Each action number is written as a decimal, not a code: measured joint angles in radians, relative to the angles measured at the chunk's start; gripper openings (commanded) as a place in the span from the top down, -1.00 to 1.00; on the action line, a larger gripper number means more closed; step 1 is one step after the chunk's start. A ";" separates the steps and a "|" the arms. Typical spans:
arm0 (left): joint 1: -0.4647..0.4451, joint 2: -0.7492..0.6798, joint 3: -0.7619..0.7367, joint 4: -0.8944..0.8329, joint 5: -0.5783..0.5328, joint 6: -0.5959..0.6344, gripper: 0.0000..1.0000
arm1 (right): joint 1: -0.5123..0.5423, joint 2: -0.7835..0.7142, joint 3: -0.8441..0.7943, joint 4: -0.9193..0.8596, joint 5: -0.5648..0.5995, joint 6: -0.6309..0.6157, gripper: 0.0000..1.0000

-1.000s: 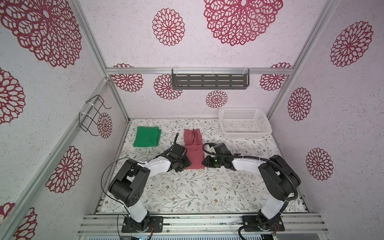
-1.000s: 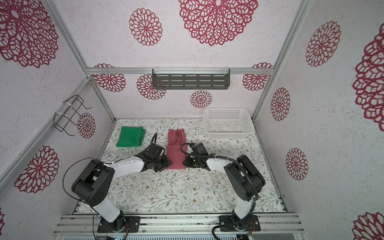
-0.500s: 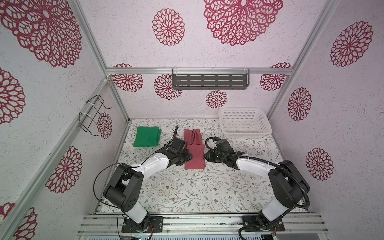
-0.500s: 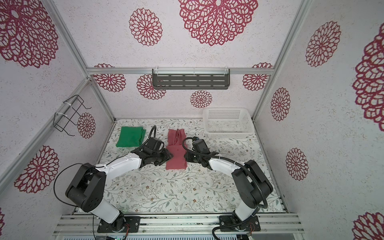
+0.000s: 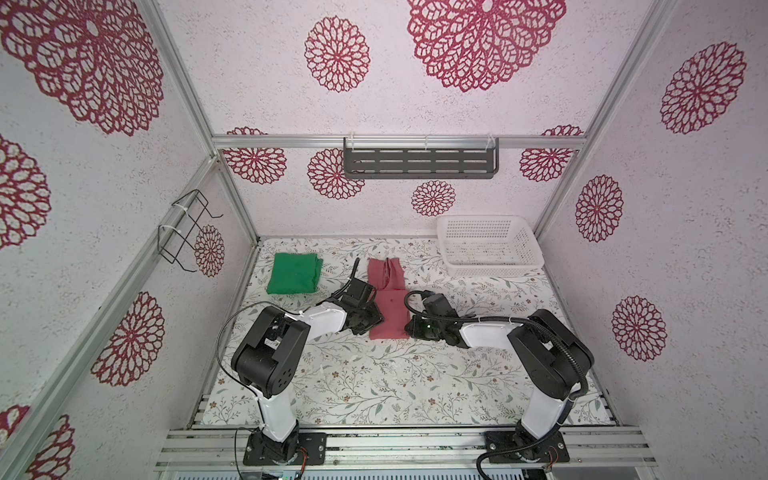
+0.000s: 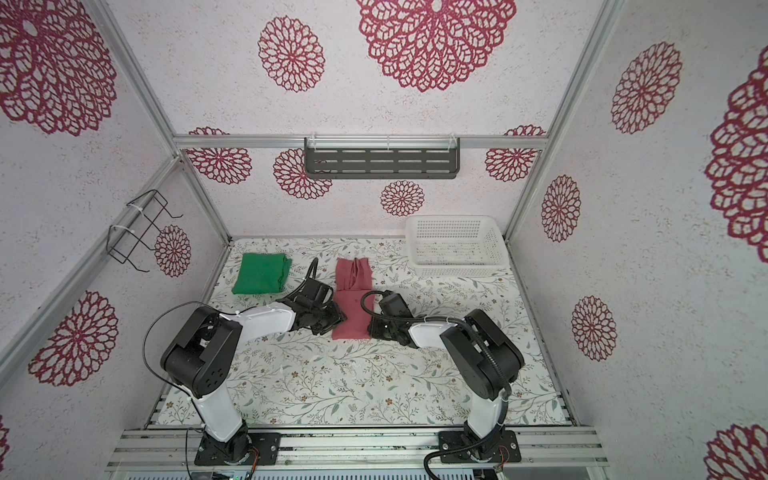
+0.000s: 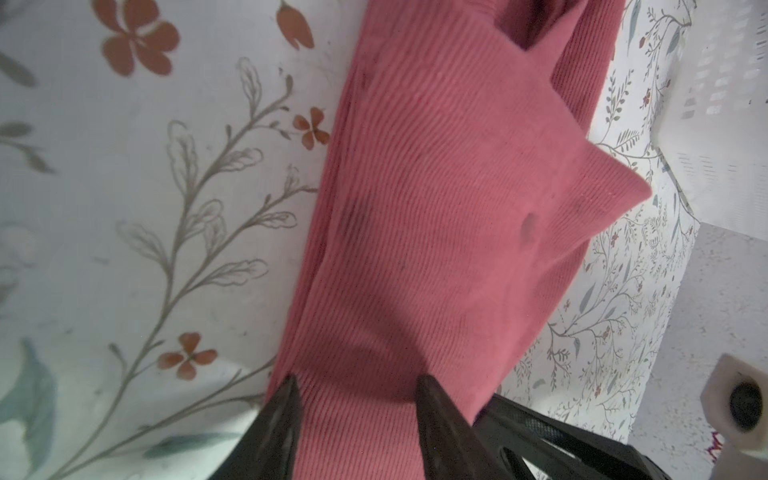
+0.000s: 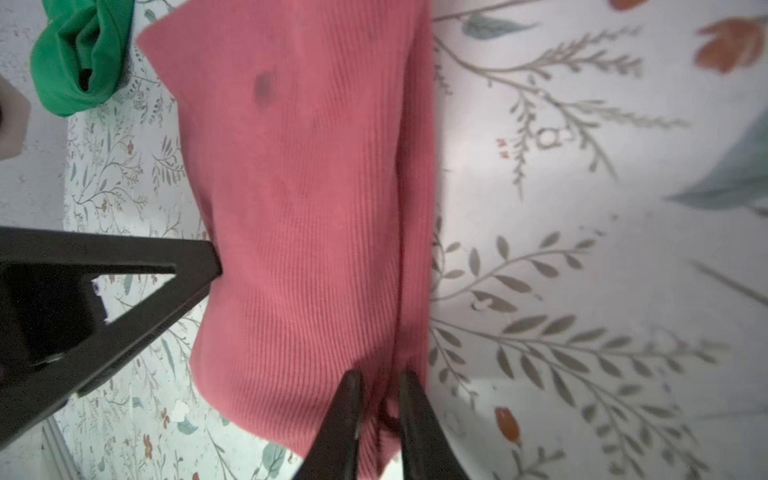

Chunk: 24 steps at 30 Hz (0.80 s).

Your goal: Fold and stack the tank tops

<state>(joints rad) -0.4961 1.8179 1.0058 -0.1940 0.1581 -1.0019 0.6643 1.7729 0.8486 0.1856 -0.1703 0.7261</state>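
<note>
Red top [image 5: 388,309] lies mid-table as a long narrow strip, straps toward the back wall and hem end toward the arms. It shows the same way in both top views.

At the hem end the right gripper [image 8: 381,380] has its fingers [image 8: 345,415] drawn almost together. They pinch a thin ridge of cloth along the strip's right edge.

The left gripper [image 7: 357,384] is at the opposite edge. Its fingers [image 7: 282,415] stand spread well apart, and the cloth lies flat across the gap between them. One tip is right at the cloth's edge. Whether the tips press on the cloth cannot be told.

In both top views the two grippers flank the near end of the strip, one on each side.

Green top [image 5: 294,274] sits folded into a rough square at the back left, well apart from the red top.

Counted:
- two tops
- two grippers
- one basket [image 5: 494,270], white and perforated, in the back right corner of the flowered table [image 5: 374,374], apart from both tops
</note>
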 measured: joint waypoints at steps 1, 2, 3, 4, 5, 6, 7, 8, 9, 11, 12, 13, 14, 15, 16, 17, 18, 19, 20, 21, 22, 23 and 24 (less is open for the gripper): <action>0.000 -0.003 0.000 -0.005 -0.005 0.004 -0.01 | 0.000 -0.006 -0.005 -0.006 0.006 0.001 0.60; 0.000 -0.009 -0.001 -0.013 -0.013 0.007 -0.03 | 0.000 -0.013 -0.005 -0.020 0.014 0.000 0.59; 0.002 -0.021 -0.001 -0.024 -0.015 0.013 -0.04 | 0.000 -0.019 -0.002 -0.034 0.018 0.000 0.58; 0.002 -0.035 -0.001 -0.041 -0.019 0.019 -0.05 | 0.000 -0.024 0.002 -0.053 0.022 -0.003 0.57; 0.002 -0.059 -0.001 -0.063 -0.024 0.027 -0.07 | 0.000 -0.031 0.012 -0.080 0.030 -0.009 0.56; 0.002 -0.085 -0.001 -0.085 -0.029 0.035 -0.09 | 0.000 -0.037 0.027 -0.109 0.037 -0.016 0.53; 0.002 -0.113 0.000 -0.106 -0.033 0.042 -0.10 | -0.001 -0.043 0.045 -0.136 0.040 -0.026 0.49; 0.002 -0.146 0.002 -0.132 -0.036 0.051 -0.11 | -0.001 -0.050 0.068 -0.163 0.040 -0.039 0.46; 0.002 -0.178 0.003 -0.151 -0.038 0.057 -0.12 | -0.002 -0.058 0.093 -0.188 0.038 -0.053 0.41; 0.002 -0.229 0.001 -0.179 -0.037 0.060 -0.13 | -0.002 -0.074 0.127 -0.214 0.027 -0.074 0.32; 0.002 -0.256 -0.009 -0.181 -0.033 0.058 -0.14 | -0.003 -0.084 0.134 -0.217 0.013 -0.082 0.28; 0.002 -0.278 -0.024 -0.181 -0.028 0.053 -0.16 | -0.003 -0.095 0.135 -0.221 0.000 -0.086 0.24; 0.002 -0.302 -0.051 -0.169 -0.018 0.043 -0.17 | -0.003 -0.103 0.134 -0.227 -0.019 -0.088 0.21; 0.003 -0.325 -0.091 -0.150 -0.008 0.029 -0.19 | -0.003 -0.109 0.128 -0.227 -0.038 -0.091 0.18; 0.004 -0.340 -0.125 -0.136 0.006 0.014 -0.20 | -0.004 -0.111 0.120 -0.225 -0.055 -0.089 0.16; 0.004 -0.351 -0.169 -0.114 0.022 -0.004 -0.21 | -0.004 -0.111 0.103 -0.215 -0.077 -0.085 0.13; 0.004 -0.354 -0.208 -0.095 0.036 -0.024 -0.23 | -0.005 -0.111 0.083 -0.204 -0.098 -0.076 0.09; 0.004 -0.353 -0.241 -0.077 0.048 -0.043 -0.24 | -0.004 -0.111 0.062 -0.196 -0.114 -0.067 0.06; 0.004 -0.352 -0.278 -0.055 0.061 -0.063 -0.26 | -0.004 -0.111 0.037 -0.184 -0.131 -0.052 0.02; 0.004 -0.352 -0.311 -0.034 0.071 -0.087 -0.28 | -0.004 -0.111 0.014 -0.174 -0.146 -0.041 -0.01; 0.003 -0.352 -0.335 -0.013 0.078 -0.104 -0.29 | -0.004 -0.111 -0.005 -0.163 -0.155 -0.032 -0.02; 0.003 -0.352 -0.362 0.018 0.085 -0.129 -0.30 | -0.004 -0.111 -0.023 -0.149 -0.164 -0.022 -0.02; 0.000 -0.352 -0.384 0.051 0.090 -0.151 -0.31 | -0.004 -0.111 -0.042 -0.133 -0.170 -0.009 -0.03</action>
<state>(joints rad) -0.4957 1.4654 0.6216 -0.1432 0.2485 -1.1530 0.6601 1.6623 0.8062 0.0528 -0.3401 0.7170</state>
